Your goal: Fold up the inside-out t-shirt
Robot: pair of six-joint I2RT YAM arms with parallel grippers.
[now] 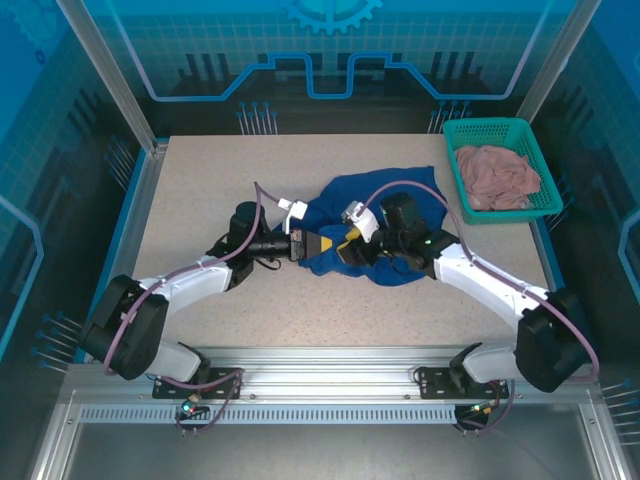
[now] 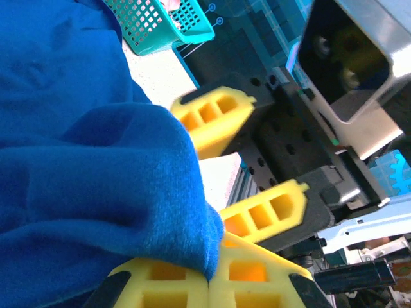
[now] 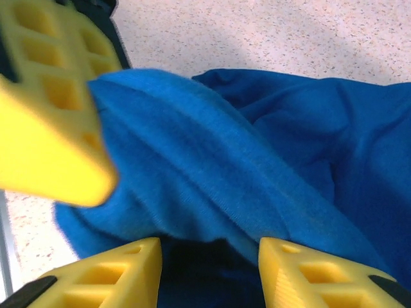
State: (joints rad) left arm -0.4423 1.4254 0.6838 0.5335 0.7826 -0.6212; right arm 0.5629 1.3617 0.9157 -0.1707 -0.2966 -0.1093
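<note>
The inside-out t-shirt (image 1: pixel 400 195) is a royal-blue heap bunched at the table's middle. My left gripper (image 1: pixel 322 245) reaches in from the left at its near-left edge. In the left wrist view the left gripper (image 2: pixel 210 277) is shut on a fold of the t-shirt (image 2: pixel 77 160), which hangs lifted over its yellow fingers. My right gripper (image 1: pixel 350 248) faces it closely from the right. Its yellow fingers (image 2: pixel 215 115) stand apart. In the right wrist view the right gripper (image 3: pixel 209 256) is open, with the t-shirt (image 3: pixel 289 141) draped ahead of its jaws and nothing pinched.
A teal basket (image 1: pixel 485 125) at the back right holds a dusty-pink cloth (image 1: pixel 495 175); the basket (image 2: pixel 154 25) also appears behind the shirt. Bare speckled table (image 1: pixel 300 310) lies in front of and left of the shirt. Blue panels enclose the table.
</note>
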